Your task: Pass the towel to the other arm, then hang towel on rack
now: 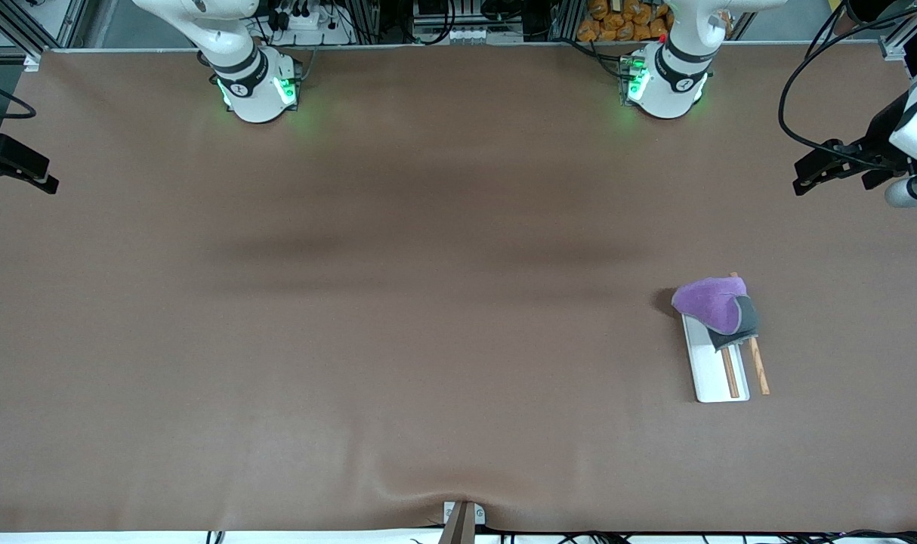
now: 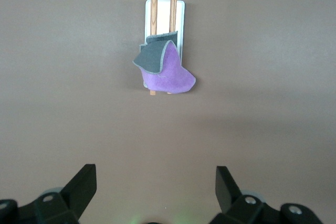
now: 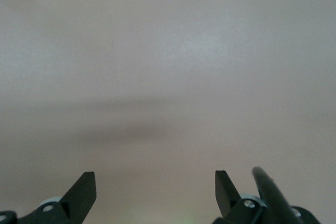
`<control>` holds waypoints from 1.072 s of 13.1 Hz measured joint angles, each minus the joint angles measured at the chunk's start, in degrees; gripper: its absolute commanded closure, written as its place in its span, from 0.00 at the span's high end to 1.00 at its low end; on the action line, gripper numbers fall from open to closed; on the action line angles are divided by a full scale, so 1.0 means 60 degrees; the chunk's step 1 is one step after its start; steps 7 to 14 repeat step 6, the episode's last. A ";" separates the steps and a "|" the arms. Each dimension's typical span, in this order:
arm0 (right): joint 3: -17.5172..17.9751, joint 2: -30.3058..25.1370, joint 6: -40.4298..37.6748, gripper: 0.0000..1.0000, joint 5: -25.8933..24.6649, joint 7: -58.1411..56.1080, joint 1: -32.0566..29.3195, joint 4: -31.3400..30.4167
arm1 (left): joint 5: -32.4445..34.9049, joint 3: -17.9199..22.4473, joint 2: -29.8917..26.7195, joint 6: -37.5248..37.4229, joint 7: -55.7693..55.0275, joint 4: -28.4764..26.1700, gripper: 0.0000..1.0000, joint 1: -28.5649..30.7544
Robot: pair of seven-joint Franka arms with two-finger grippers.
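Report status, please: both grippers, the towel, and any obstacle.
Left gripper open, over bare table, empty. Right gripper open, empty, waiting. Purple towel draped on rack, toward the left arm's end. Nothing in the way.

A purple towel (image 1: 709, 301) drapes over the wooden rods of a white-based rack (image 1: 719, 369) on the brown table (image 1: 353, 340), toward the left arm's end.

Small soft purple towel (image 1: 711, 302) with dark grey reverse partly showing, draped over the end of the rack farther from the front camera, small white flat rectangular rack (image 1: 706, 366) with two thin parallel brown wooden rods, toward the left arm's end of the table
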 measured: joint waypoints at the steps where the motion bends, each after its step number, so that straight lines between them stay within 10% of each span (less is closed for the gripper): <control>1: -0.0005 0.0000 0.0000 1.00 0.0000 0.0000 0.0000 0.0000 | 0.0000 0.0007 -0.0001 0.0001 0.0041 0.0015 1.00 0.0002; 14: -0.0012 0.0000 0.0000 1.00 0.0000 0.0000 0.0000 0.0001 | 0.0000 0.0074 0.0071 -0.0003 0.0051 0.0269 1.00 0.0008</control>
